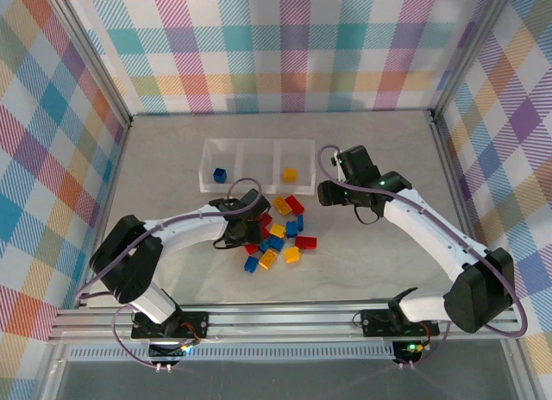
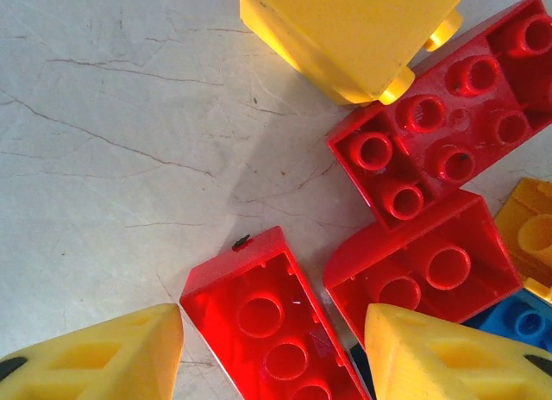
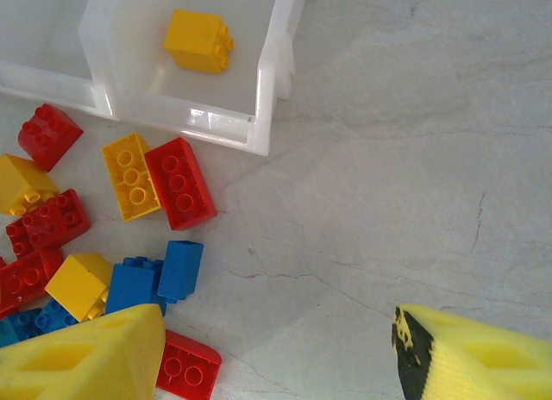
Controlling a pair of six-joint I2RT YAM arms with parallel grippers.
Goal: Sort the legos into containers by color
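Two bricks lie in the clear tray (image 1: 259, 142) at the far side of the counter (image 1: 172, 159): a blue brick (image 1: 221, 173) in the left compartment and a yellow brick (image 1: 290, 174) in the right one. The rest sit in a loose pile (image 1: 278, 236) of red, blue and yellow on the counter just in front of the tray, between my two arms.

My left fingers (image 1: 248, 229) are down at the left edge of that pile. In my left wrist view an upturned red brick (image 2: 267, 331) lies between the two yellow tips, hollow side up. The left tip touches its corner and the right tip is close beside its other edge. I cannot tell whether I am pinching it or only straddling it. A second upturned red brick (image 2: 414, 271) lies just to its right, and a studs-up red one (image 2: 448, 124) beyond that.

My right fingers (image 1: 330, 193) hang near the tray's right end, spread wide over bare counter with nothing between them. Just in front of the tray's corner, a long yellow brick (image 3: 131, 176) and a long red brick (image 3: 179, 183) lie side by side, touching.
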